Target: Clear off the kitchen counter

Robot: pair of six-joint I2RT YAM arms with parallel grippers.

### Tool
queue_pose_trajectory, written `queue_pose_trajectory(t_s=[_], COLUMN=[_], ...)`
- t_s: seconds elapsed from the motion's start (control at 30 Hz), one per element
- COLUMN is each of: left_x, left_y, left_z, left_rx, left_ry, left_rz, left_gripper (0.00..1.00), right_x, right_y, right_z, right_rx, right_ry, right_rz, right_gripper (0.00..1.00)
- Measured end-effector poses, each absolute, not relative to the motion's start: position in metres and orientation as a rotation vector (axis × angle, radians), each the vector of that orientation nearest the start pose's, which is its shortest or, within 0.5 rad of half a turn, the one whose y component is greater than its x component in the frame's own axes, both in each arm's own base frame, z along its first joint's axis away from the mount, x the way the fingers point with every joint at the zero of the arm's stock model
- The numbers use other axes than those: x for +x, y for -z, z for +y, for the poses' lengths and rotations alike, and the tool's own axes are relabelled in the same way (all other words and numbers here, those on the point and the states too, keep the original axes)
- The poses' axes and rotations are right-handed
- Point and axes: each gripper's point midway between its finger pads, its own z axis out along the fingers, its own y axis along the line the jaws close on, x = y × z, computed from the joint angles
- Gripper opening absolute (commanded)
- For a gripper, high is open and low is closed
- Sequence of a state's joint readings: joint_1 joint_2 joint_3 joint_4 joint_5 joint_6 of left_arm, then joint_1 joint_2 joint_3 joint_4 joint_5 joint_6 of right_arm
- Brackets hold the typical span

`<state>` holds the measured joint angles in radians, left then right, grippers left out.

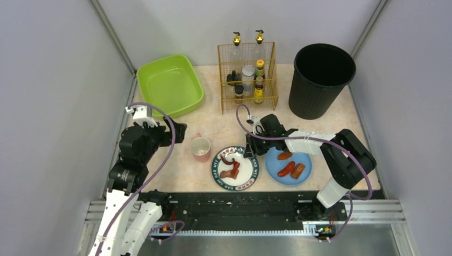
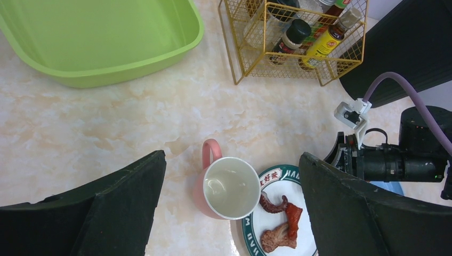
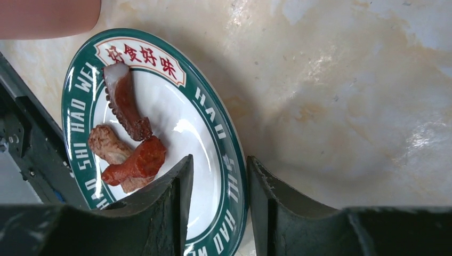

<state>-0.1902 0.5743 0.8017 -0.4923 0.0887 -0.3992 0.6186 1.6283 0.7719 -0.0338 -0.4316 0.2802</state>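
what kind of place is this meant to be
Probably a mock kitchen in a robot test cell: the marble-look kitchen counter holds a wire rack of condiment bottles, a plate of food and a pink mug, boxed in by plain grey panels.

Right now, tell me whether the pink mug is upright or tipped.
Upright. The pink mug stands on the kitchen counter with its round mouth facing straight up.
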Motion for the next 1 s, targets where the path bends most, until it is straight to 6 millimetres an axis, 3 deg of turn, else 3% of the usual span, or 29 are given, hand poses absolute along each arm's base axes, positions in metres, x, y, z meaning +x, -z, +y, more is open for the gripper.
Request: queue_pose_trajectory(t_s=[0.2, 0.33, 0.73, 1.0], left_x=[0.242, 0.242, 0.242, 0.242], left_y=[-0.269, -0.269, -0.269, -0.269], left_z=[-0.079, -0.079, -0.079, -0.077], left_rx=[-0.131, -0.131, -0.132, -0.137], left_ry=[0.493, 0.493, 0.492, 0.485], left_rz=[1.859, 1.859, 1.859, 1.857], left_gripper=[0.99, 0.99, 0.99, 0.99], right_x=[0.235, 0.231, 0.223, 0.231], right_y=[-0.027, -0.023, -0.033, -0.066], right_z=[0.273, 0.274, 0.284, 0.284], right_rx=[-0.634, -0.636, -0.594, -0.529], right_ry=[-0.915, -0.935, -1.057, -1.107], right_rz=[2.515, 2.534, 2.543, 2.463], right_gripper=[0.22, 0.00, 0.00, 0.00])
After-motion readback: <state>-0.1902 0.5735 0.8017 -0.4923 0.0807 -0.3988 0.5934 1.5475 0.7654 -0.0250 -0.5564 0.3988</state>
